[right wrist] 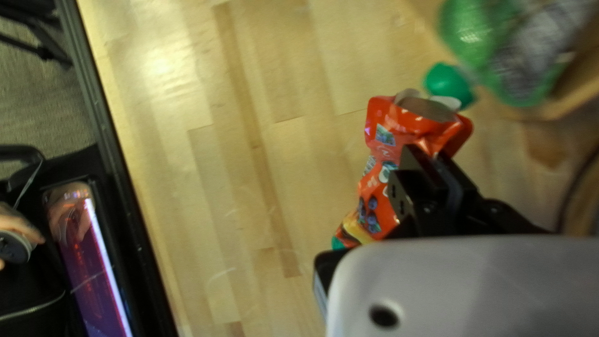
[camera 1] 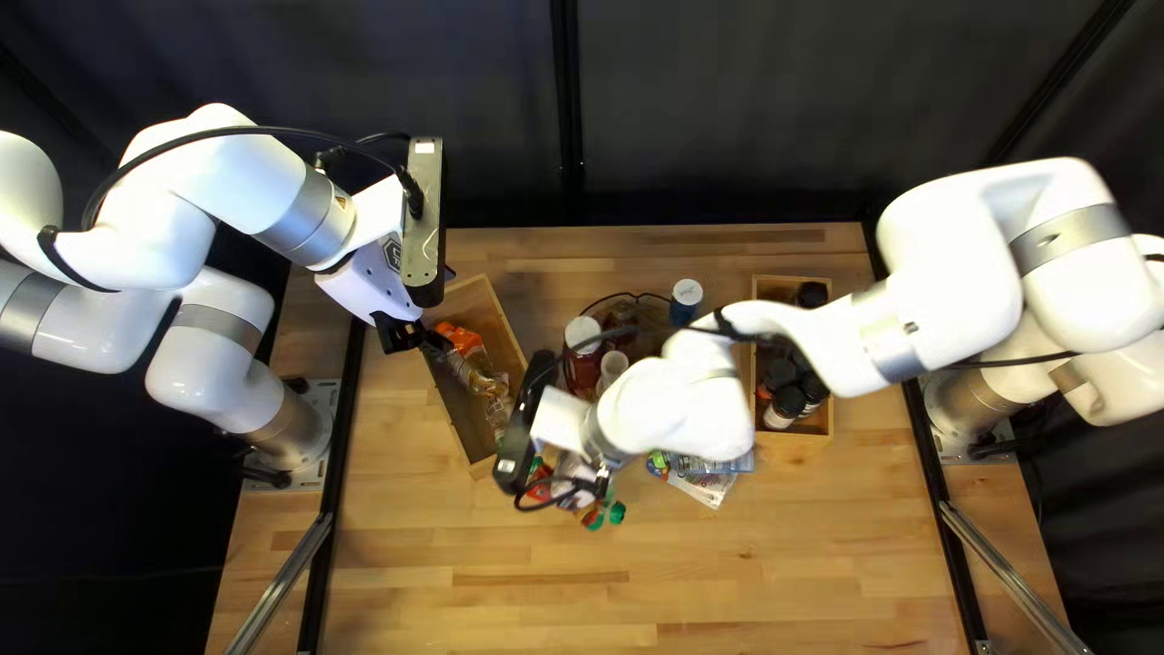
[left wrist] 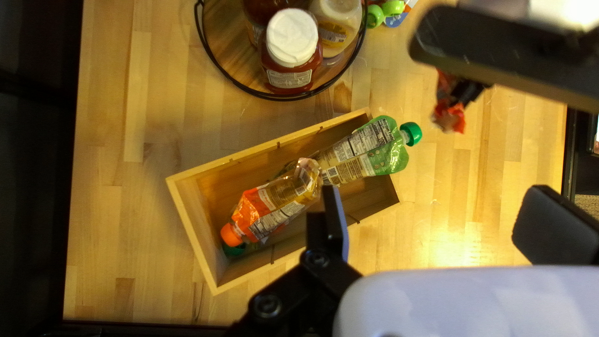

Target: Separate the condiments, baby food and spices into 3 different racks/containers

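My left gripper (camera 1: 410,334) hangs over the wooden box (camera 1: 495,306) of pouches. In the left wrist view, my left gripper (left wrist: 440,218) is open and empty, one finger over the box (left wrist: 221,163). Inside lie an orange-capped pouch (left wrist: 262,209) and a green pouch (left wrist: 380,146), its cap past the rim. My right gripper (camera 1: 597,478) is near the box's front end; in the right wrist view, my right gripper (right wrist: 430,171) is shut on a red pouch (right wrist: 380,134). Condiment bottles (left wrist: 290,50) stand on a round wire-rimmed tray (left wrist: 234,78). Spice jars (camera 1: 786,406) fill another box (camera 1: 794,434).
More pouches (camera 1: 703,483) lie on the table near the spice box, partly hidden by my right arm. A blue-labelled jar (camera 1: 685,301) stands at the tray's back. My right arm crosses above the tray. A person's hand (right wrist: 19,226) shows beyond the table's edge.
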Tool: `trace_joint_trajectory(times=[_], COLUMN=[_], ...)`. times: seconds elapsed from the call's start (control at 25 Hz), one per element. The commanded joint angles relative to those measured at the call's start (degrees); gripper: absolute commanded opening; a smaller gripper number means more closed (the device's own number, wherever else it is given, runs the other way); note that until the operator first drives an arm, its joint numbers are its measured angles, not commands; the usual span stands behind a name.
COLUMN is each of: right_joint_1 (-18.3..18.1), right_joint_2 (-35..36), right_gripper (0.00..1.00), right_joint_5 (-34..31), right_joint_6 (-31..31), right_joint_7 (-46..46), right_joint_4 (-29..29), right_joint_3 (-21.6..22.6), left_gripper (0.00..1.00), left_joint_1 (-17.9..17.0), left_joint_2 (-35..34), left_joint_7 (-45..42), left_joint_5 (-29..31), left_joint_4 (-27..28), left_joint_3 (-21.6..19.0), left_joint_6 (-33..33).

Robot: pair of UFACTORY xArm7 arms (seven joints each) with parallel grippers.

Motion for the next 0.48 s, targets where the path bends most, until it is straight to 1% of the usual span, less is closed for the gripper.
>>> trace_joint_trajectory(times=[0.04,0.08,0.16,0.2,0.24,0.28,0.36,0.48], right_joint_1=[-0.83,-0.85,-1.09,-1.16,-1.17,-0.98,-0.19,1.35], right_joint_2=[1.85,2.21,3.45,3.61,3.38,2.65,-0.29,-5.49], right_gripper=[0.03,0.05,0.45,0.83,1.00,1.00,1.00,1.00], right_joint_5=[1.05,1.15,1.50,1.58,1.57,1.42,0.58,-0.90], right_joint_6=[2.25,2.69,4.68,5.55,6.31,6.57,6.70,5.45], right_joint_7=[-0.73,-0.70,-0.91,-1.11,-1.33,-1.34,-1.11,0.29], right_joint_4=[1.84,2.24,4.05,4.59,4.70,4.09,1.07,-5.40], right_joint_3=[1.18,1.32,1.90,2.13,2.28,2.24,1.82,1.07], left_gripper=[1.00,1.00,1.00,1.00,1.00,1.00,1.00,1.00], left_joint_1=[0.00,0.00,0.00,0.00,0.00,0.00,0.00,0.00], left_joint_2=[0.00,0.00,0.00,0.00,0.00,0.00,0.00,0.00], left_joint_7=[0.00,0.00,0.00,0.00,0.00,0.00,0.00,0.00], left_joint_5=[0.00,0.00,0.00,0.00,0.00,0.00,0.00,0.00], left_joint_4=[0.00,0.00,0.00,0.00,0.00,0.00,0.00,0.00], left_joint_3=[0.00,0.00,0.00,0.00,0.00,0.00,0.00,0.00], left_joint_6=[0.00,0.00,0.00,0.00,0.00,0.00,0.00,0.00])
